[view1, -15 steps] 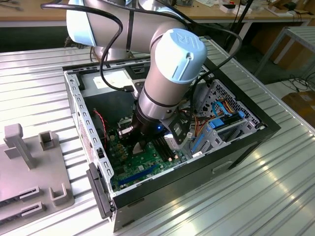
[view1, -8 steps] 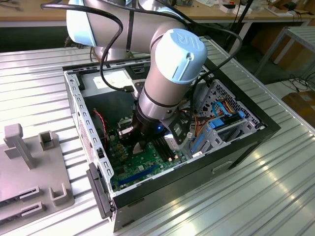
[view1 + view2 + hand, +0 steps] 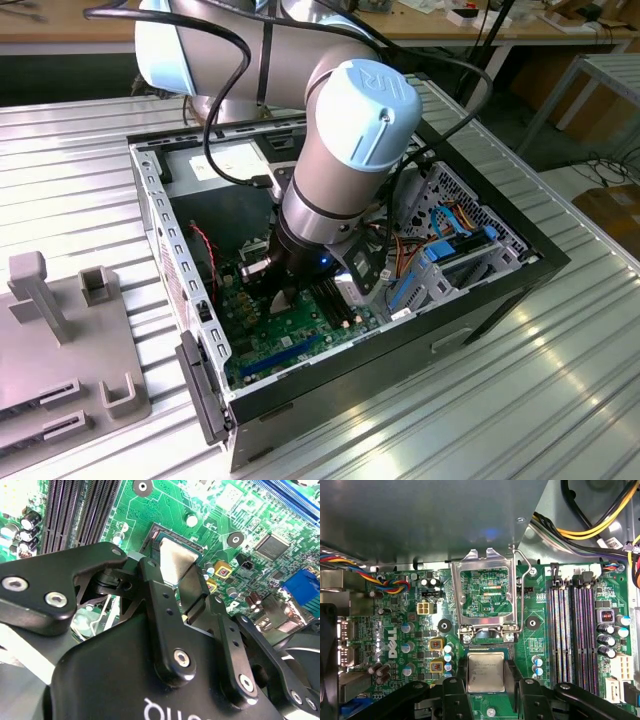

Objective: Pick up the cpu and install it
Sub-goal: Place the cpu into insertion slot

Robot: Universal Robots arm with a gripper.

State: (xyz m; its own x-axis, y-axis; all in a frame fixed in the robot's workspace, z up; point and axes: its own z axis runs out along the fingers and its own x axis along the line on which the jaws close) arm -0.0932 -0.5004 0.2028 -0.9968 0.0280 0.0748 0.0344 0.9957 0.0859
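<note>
- In the first wrist view, the cpu (image 3: 486, 674) is pinched by the gripper (image 3: 487, 667) at the open socket (image 3: 487, 641).
- The raised load plate (image 3: 486, 597) is shown just beyond the gripper.
- In the exterior view, the motherboard (image 3: 285, 345) is partly covered by the arm (image 3: 345, 150) inside the computer case (image 3: 500, 288).

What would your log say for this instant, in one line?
hand: closed on chip | chip: over open socket, lid raised | board: green, inside computer case | seated: cannot tell

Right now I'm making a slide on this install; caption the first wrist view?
Gripper holding the cpu at the motherboard, beside the flipped-open metal latch frame.
</note>
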